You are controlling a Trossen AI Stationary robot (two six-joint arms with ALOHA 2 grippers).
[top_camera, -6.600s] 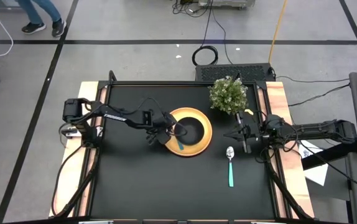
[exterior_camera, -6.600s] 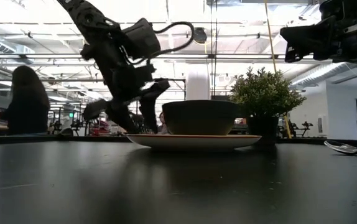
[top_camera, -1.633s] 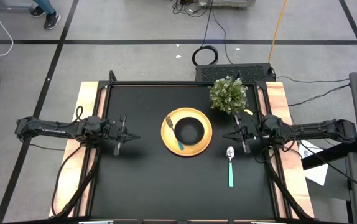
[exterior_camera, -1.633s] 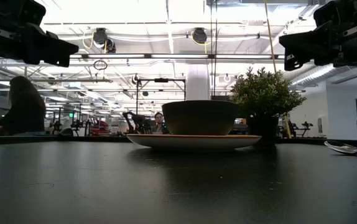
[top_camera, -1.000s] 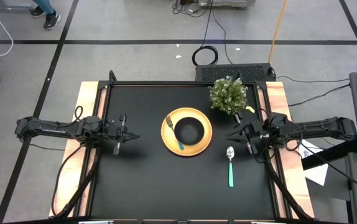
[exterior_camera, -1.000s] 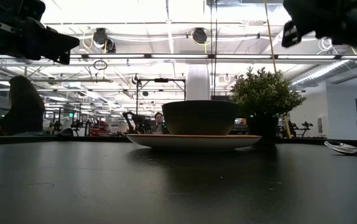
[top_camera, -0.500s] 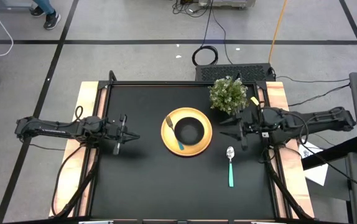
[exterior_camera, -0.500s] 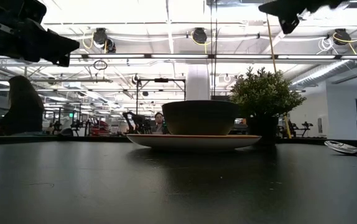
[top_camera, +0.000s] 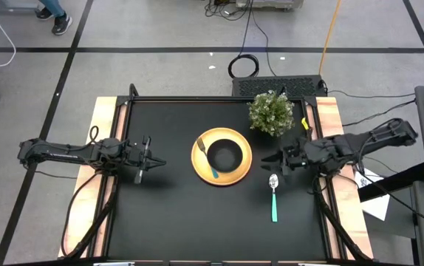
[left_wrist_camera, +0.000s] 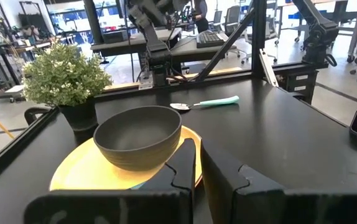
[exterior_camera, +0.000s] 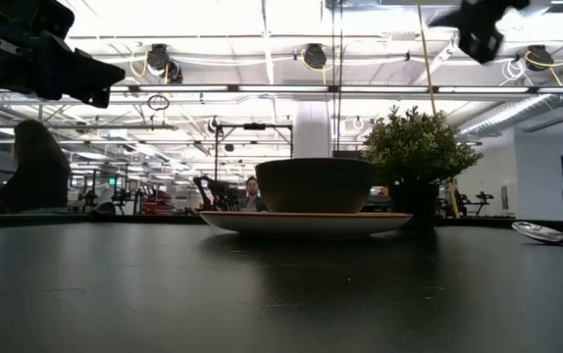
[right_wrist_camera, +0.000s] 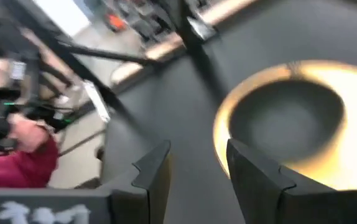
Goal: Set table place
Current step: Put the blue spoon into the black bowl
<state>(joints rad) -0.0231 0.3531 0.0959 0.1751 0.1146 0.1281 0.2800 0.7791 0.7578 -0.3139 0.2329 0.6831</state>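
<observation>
The yellow plate [top_camera: 239, 168] lies on the middle of the black table [top_camera: 175, 222], and the black bowl [top_camera: 226, 155] sits on it. Left of the bowl, the teal-handled fork [top_camera: 210, 167] rests on the plate. The teal-handled spoon [top_camera: 273, 198] lies flat on the table right of the plate, its bowl end toward the far edge. My right gripper [top_camera: 266, 157] hovers open, high above the table between plate and spoon, aimed at the plate [right_wrist_camera: 228, 124]. My left gripper [top_camera: 154, 160] waits shut near the left edge, pointing level at the bowl [left_wrist_camera: 138, 134].
A bushy potted plant [top_camera: 271, 112] stands at the far right, close to my right arm. Light wooden strips [top_camera: 107, 111] run along the table's left and right sides. People sit in the room beyond the table [exterior_camera: 36, 162].
My right gripper has risen well above the table and rolled about its own axis. It has shifted slightly toward the plate. Plate, bowl, fork and spoon have stayed where they were.
</observation>
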